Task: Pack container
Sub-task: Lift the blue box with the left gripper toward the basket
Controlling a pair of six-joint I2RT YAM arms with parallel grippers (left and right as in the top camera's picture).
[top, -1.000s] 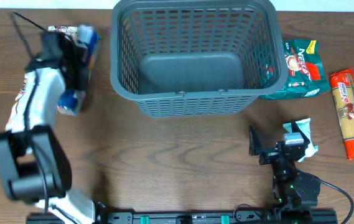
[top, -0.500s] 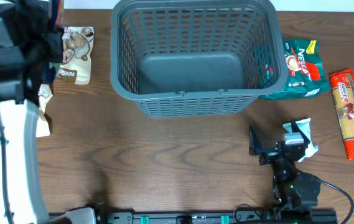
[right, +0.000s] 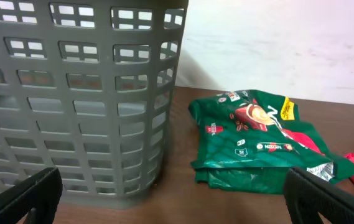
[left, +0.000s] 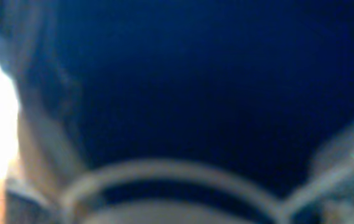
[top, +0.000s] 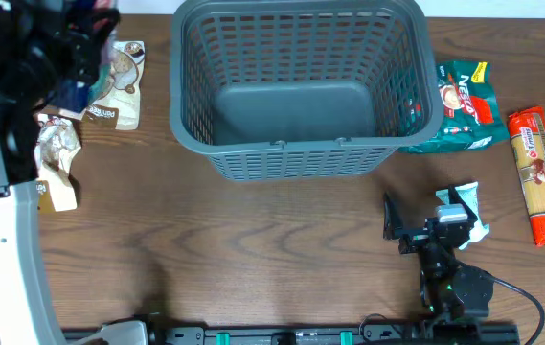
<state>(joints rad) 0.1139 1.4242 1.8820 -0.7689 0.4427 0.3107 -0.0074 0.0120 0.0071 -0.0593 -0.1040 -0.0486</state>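
**Overhead.** The container [top: 296, 161] stands at the far middle of the brown wood-grain table [top: 253, 249]. It is a dark grey plastic basket with rounded corners, slotted lattice walls, a solid rim and a smooth floor. A broad strip of bare wood lies between its near wall and the right gripper [top: 423, 222].

The left gripper [top: 56, 53] is at the far left corner, well apart from the container's left wall. It is clamped on a blue packet [top: 71, 96], whose glossy film shows past the black body. Two cream-and-brown snack packets lie close by, one [top: 121, 91] between the gripper and the container, the other [top: 56, 168] nearer the front edge.

The right gripper's fingers are spread wide and grasp nothing. A crumpled white-and-teal packet [top: 468, 206] lies just beside it. A green coffee packet [top: 464, 107] lies just beside the container's right wall, and a long red-orange pasta packet [top: 540, 174] lies further right.

**Left wrist.** A blurred dark blue surface [left: 195, 81] fills nearly the whole view. A pale curved band crosses the bottom. The fingers cannot be made out.

**Right wrist.** The right gripper [right: 177, 198] shows two dark fingertips [right: 24, 194] at the lower corners, far apart, with only table between them. The container's lattice wall [right: 71, 93] rises at left. The creased, shiny green coffee packet [right: 257, 140] lies flat to its right, a narrow strip of wood between them.
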